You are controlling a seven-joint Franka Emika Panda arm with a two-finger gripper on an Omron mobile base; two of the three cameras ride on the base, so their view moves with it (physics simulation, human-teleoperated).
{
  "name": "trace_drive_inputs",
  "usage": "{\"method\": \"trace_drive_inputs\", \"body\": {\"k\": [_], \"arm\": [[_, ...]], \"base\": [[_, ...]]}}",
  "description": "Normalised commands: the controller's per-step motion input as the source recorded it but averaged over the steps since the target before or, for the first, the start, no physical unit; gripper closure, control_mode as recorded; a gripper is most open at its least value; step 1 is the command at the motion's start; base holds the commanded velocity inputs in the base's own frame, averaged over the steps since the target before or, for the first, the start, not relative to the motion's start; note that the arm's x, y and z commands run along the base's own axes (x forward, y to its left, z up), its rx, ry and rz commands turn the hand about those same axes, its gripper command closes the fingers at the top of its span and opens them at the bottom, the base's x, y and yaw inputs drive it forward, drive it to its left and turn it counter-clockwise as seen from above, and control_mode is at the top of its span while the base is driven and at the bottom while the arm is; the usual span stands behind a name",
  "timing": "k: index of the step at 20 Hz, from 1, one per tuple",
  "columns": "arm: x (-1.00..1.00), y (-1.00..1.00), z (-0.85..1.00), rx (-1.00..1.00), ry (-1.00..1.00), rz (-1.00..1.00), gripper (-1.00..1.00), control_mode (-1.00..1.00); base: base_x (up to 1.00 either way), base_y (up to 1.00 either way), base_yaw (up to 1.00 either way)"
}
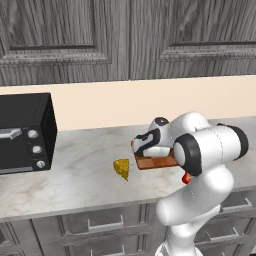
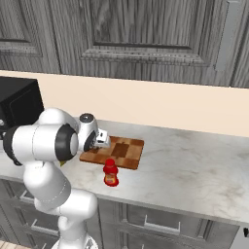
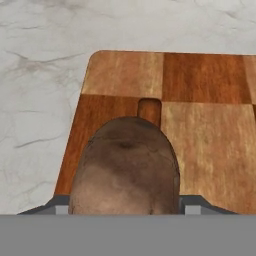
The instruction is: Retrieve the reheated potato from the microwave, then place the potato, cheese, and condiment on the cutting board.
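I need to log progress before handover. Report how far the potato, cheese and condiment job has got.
Done: the potato is out of the microwave. In hand: the hand grips it over the cutting board, not yet released. Left: the cheese sits on the counter beside the board, and the condiment stands on the counter in front of it. Both need moving on.

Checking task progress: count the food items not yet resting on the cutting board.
3. The potato is gripped in the hand over the cutting board; the cheese lies on the counter left of the board; the condiment stands before it.
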Motion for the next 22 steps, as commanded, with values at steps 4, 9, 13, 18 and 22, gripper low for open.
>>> {"method": "trace_drive_inputs", "body": {"k": [4,9,13,18,22], "arm": [[-0.01,-0.02,-0.23,0.0,0.0,0.0,-1.0,-1.0],[-0.04,-0.06,-0.05,0.0,0.0,0.0,-1.0,-1.0],[-0.13,-0.01,0.0,0.0,0.0,0.0,-1.0,-1.0],[-0.04,0.0,0.11,0.0,0.0,0.0,-1.0,-1.0],[-0.13,-0.01,0.39,0.0,0.0,0.0,-1.0,-1.0]], "base": [[0.0,0.0,0.0],[0.0,0.0,0.0],[0.0,0.0,0.0],[0.0,0.0,0.0],[0.0,0.0,0.0]]}}
